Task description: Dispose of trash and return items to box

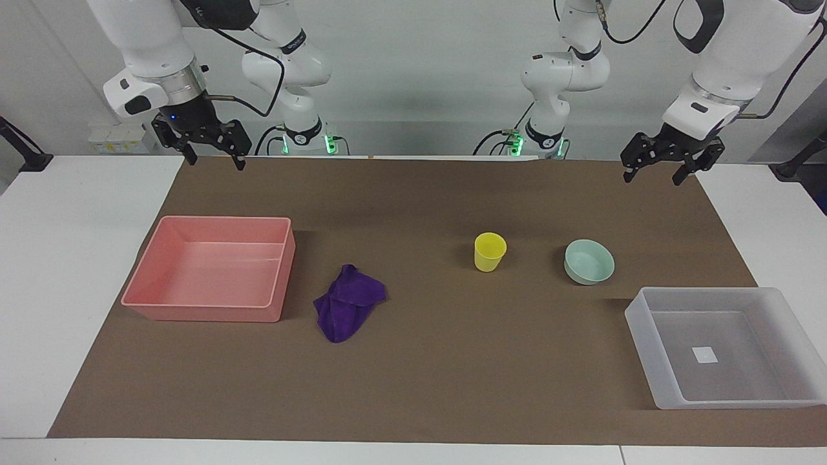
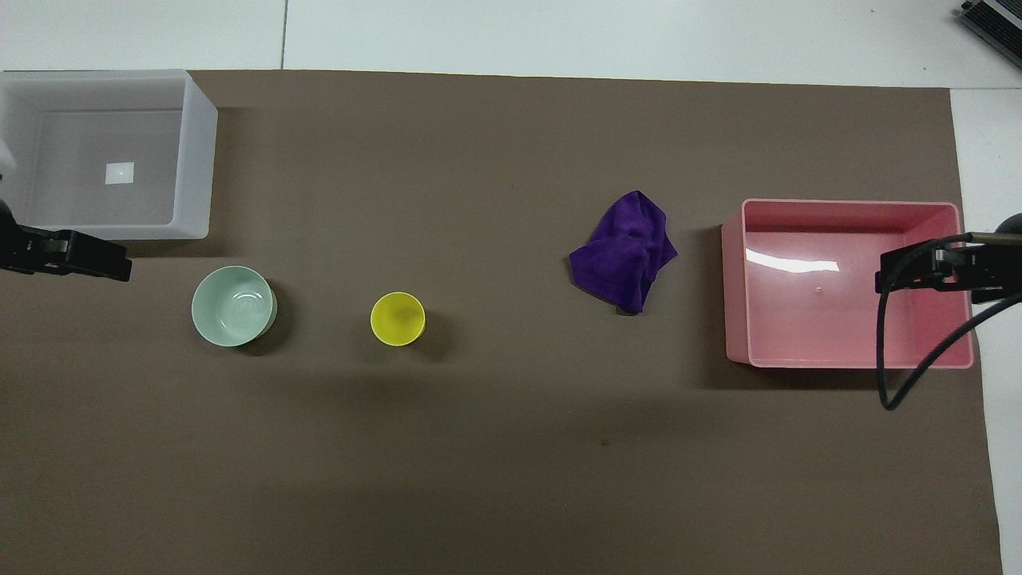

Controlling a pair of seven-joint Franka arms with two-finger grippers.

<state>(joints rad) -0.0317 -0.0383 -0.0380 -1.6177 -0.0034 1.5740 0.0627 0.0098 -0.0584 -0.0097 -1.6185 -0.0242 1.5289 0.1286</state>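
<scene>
Brown mat (image 1: 413, 387) under cloth (image 1: 349, 302), cup (image 1: 490, 252), bowl (image 1: 588, 261)

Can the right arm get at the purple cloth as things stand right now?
Probably yes. The purple cloth lies uncovered on the mat beside the pink tray, at the right arm's end of the table. The right gripper hangs open and empty above the pink tray, with the cloth just past the tray.

Showing deep purple is the cloth (image 1: 349, 302); the cup (image 1: 490, 251) is showing bright yellow, the bowl (image 1: 588, 261) mint green, the tray (image 1: 210, 309) pink, the bin (image 1: 646, 337) translucent white, the mat (image 1: 426, 381) plain brown.
</scene>
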